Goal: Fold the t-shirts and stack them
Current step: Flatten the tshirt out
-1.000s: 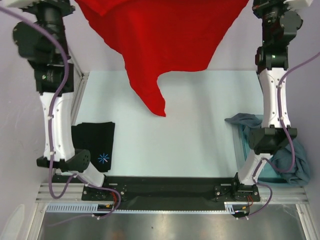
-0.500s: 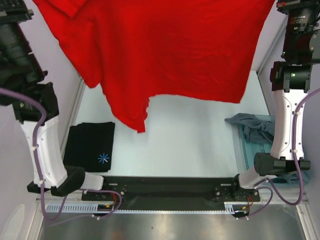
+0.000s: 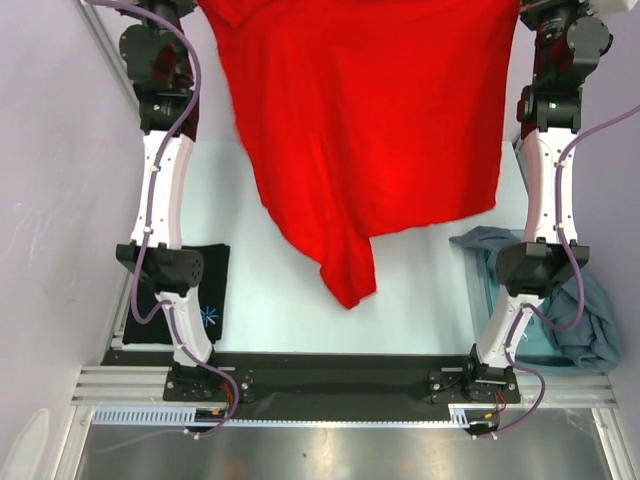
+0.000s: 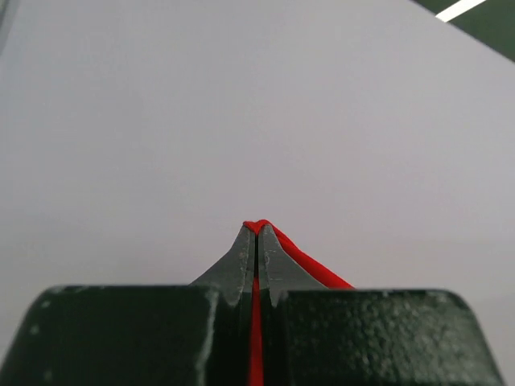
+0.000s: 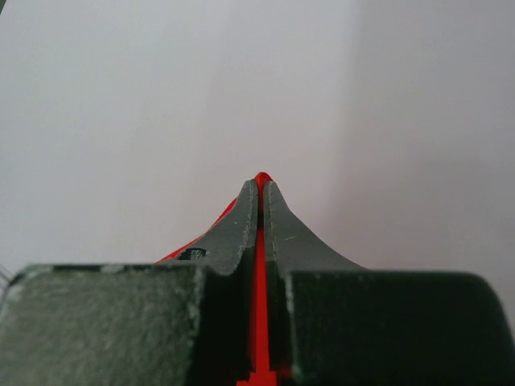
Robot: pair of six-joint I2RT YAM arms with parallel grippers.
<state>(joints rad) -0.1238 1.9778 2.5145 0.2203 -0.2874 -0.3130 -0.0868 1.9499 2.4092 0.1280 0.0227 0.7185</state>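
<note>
Top external | red t-shirt [image 3: 370, 130] hangs | left hand [image 4: 256, 231], right hand [image 5: 261, 185] pinching

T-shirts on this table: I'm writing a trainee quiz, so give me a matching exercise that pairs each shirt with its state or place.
Things:
1. red shirt
2. black shirt
3. teal-grey pile

States:
A. crumpled at the right edge
B. hanging spread in the air
C. folded flat at the near left

Pairs: 1-B, 2-C, 3-A
</note>
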